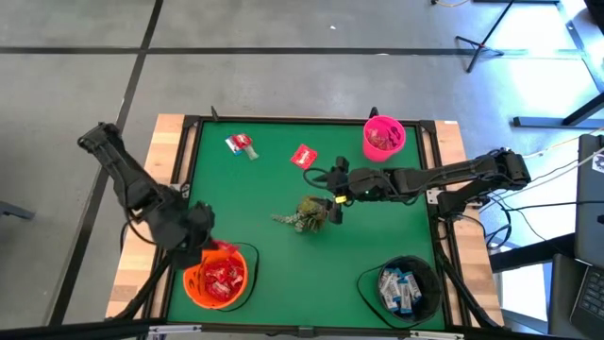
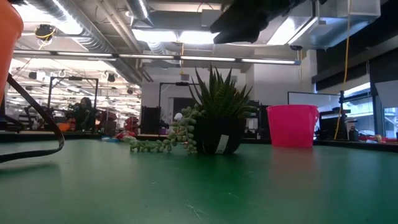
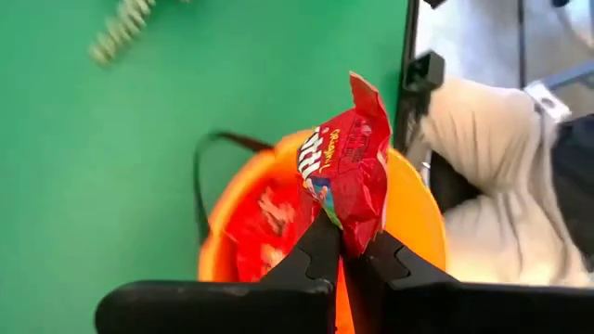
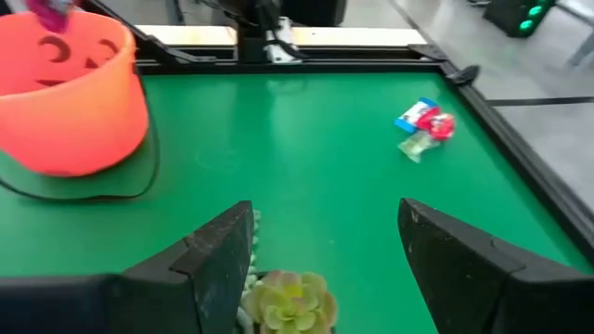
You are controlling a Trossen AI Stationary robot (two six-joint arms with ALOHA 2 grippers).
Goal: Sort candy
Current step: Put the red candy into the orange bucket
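My left gripper (image 3: 342, 234) is shut on a shiny red candy packet (image 3: 345, 167) and hovers over the orange bucket (image 1: 219, 280), which holds more red packets. My right gripper (image 4: 325, 250) is open and hangs above the small potted succulent (image 1: 311, 212) in the middle of the table, touching nothing. A red packet (image 1: 303, 157) and a little cluster of mixed sweets (image 1: 243, 144) lie flat on the green mat near the far edge. White-and-blue packets fill the black bucket (image 1: 406, 288). The pink bucket (image 1: 383, 137) holds a few pieces. My left gripper pinches the red packet by its lower end (image 3: 351, 227) between the two fingers. The packet stands up past the fingertips, lifted clear, above the orange bucket's rim (image 3: 419, 209).
The potted succulent (image 2: 214, 124) trails a beaded green sprig (image 2: 165, 143) toward the table's left. The orange bucket's black strap (image 3: 206, 176) lies on the mat. A raised black frame (image 1: 311, 120) borders the mat. The pink bucket (image 2: 291, 124) stands at the far right corner.
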